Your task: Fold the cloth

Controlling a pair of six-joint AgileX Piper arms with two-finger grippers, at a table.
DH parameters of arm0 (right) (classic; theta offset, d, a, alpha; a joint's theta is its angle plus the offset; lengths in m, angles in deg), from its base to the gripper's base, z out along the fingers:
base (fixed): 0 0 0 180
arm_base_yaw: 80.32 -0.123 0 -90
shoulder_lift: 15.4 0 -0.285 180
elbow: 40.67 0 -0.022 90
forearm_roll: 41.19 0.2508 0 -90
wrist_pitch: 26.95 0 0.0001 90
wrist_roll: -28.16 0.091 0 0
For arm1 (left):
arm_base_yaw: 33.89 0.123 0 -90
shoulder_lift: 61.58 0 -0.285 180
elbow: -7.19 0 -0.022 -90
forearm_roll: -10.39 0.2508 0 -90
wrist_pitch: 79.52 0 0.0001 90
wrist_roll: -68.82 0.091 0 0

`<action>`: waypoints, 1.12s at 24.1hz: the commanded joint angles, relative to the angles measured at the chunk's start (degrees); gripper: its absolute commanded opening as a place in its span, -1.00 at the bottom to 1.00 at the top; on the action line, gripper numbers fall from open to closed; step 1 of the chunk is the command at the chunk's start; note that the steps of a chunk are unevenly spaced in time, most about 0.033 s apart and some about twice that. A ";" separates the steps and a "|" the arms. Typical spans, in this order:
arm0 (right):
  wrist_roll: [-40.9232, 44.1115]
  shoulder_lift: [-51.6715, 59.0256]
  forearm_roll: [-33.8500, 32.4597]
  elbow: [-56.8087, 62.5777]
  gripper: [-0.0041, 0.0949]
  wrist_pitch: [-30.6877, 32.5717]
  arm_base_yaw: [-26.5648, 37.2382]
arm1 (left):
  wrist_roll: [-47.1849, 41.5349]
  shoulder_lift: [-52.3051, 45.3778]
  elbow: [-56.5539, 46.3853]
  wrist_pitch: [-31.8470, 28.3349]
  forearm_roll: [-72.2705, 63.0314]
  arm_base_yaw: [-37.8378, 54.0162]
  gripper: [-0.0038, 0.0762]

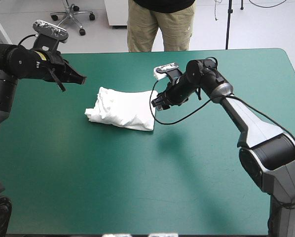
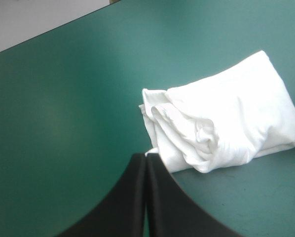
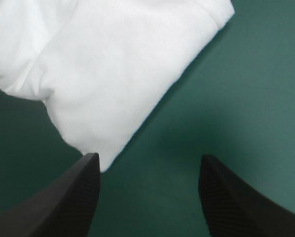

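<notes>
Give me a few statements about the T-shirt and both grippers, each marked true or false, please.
1. The T-shirt lies as a folded bundle on the teal-green cover. True.
2. The left gripper is shut on the T-shirt. False: it is shut but holds nothing, apart from the bundle.
3. The right gripper is open. True.
4. The right gripper grips the T-shirt's corner. False: a corner lies by one finger, ungripped.

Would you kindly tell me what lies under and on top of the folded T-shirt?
The T-shirt lies on the teal-green cover, which shows all around it; nothing rests on top. The patch beneath and the folds' inside are covered.
</notes>
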 commanded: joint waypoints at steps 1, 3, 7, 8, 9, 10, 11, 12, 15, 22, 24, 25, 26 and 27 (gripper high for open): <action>-0.66 0.57 3.89 -1.19 0.28 -5.87 0.12 | -0.60 -2.07 -0.17 1.99 -0.89 -0.07 -0.93; -0.66 -2.04 5.93 -1.19 0.28 -6.85 -0.14 | -0.60 -2.07 -0.82 1.99 -1.06 -0.07 -0.93; -0.66 -5.98 8.99 -1.53 0.26 -9.32 -1.51 | -0.35 -2.07 -0.82 1.48 -2.24 -0.07 -0.93; -0.66 -6.43 9.60 -1.69 0.25 -10.59 -1.91 | -0.35 -2.07 -0.82 1.35 -2.24 -0.07 -0.93; -0.66 -6.51 9.73 -1.92 0.19 -11.87 -2.10 | -0.35 -2.07 -0.82 1.35 -2.24 -0.07 -0.93; -0.66 -6.51 9.73 -1.92 0.07 -12.57 -2.55 | -0.35 -2.07 -0.82 1.35 -2.24 -0.07 -0.93; -1.05 -6.51 9.62 -1.92 -0.23 -12.61 -2.64 | -0.35 -2.07 -0.82 1.48 -2.24 -0.07 -0.93; -1.59 -6.51 9.32 -1.92 -0.55 -11.98 -2.61 | -0.35 -2.07 -0.82 1.48 -2.24 -0.07 -0.93; -2.01 -6.51 5.32 -1.92 -0.90 -9.70 -2.61 | -0.35 -2.07 -0.82 1.58 -2.24 -0.07 -0.93; 4.69 -6.05 -12.59 -1.92 -0.91 -5.30 -2.46 | -0.35 -2.07 -0.82 1.96 -2.24 -0.07 -0.93; 4.69 -5.23 -15.02 -1.54 -0.91 -3.44 -1.83 | -0.35 -2.07 -0.82 1.96 -2.24 -0.07 -0.93; 4.69 -4.84 -15.98 -1.24 -0.91 -2.93 -1.49 | -0.35 -2.07 -0.82 1.96 -2.24 -0.07 -0.93; 4.56 -4.10 -16.48 -1.24 -0.91 -1.87 -0.70 | -0.35 -2.07 -0.82 1.96 -2.24 -0.07 -0.93; 4.46 -3.58 -16.89 -1.24 -0.91 -1.03 0.12 | -0.35 -2.07 -0.82 1.96 -2.24 -0.07 -0.93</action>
